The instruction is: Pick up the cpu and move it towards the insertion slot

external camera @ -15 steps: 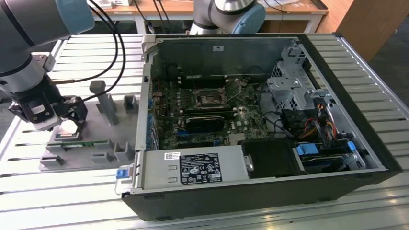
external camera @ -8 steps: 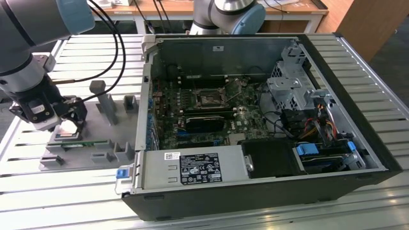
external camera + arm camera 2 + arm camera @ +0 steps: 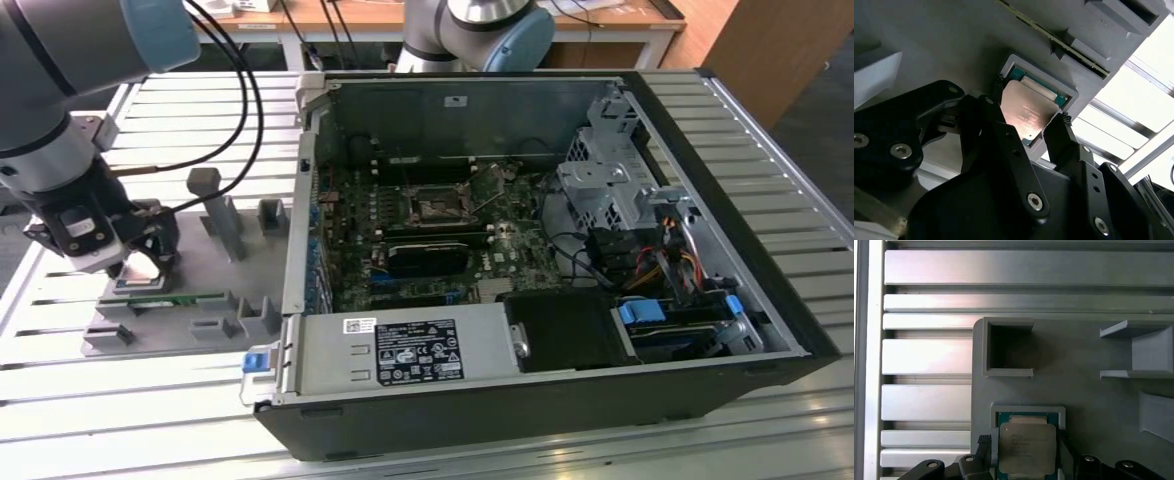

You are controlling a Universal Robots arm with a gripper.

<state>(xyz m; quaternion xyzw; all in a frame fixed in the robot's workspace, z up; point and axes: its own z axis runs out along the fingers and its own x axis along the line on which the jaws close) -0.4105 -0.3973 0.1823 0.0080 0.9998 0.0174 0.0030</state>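
Over on the exterior view's left, well apart from the computer case (image 3: 534, 400), we saw the claw (image 3: 134, 265) hanging low over the grey tray (image 3: 200, 272). The chip (image 3: 1026, 447) lay flat in its square pocket (image 3: 1026, 410), metal top up, held squarely with its edges within reach. In both wrist views the claw was open, one finger (image 3: 999, 107) on each of two opposite sides, and by our judgement not yet pinching. The socket (image 3: 438, 205) sat on the board inside the case, far from the chip.
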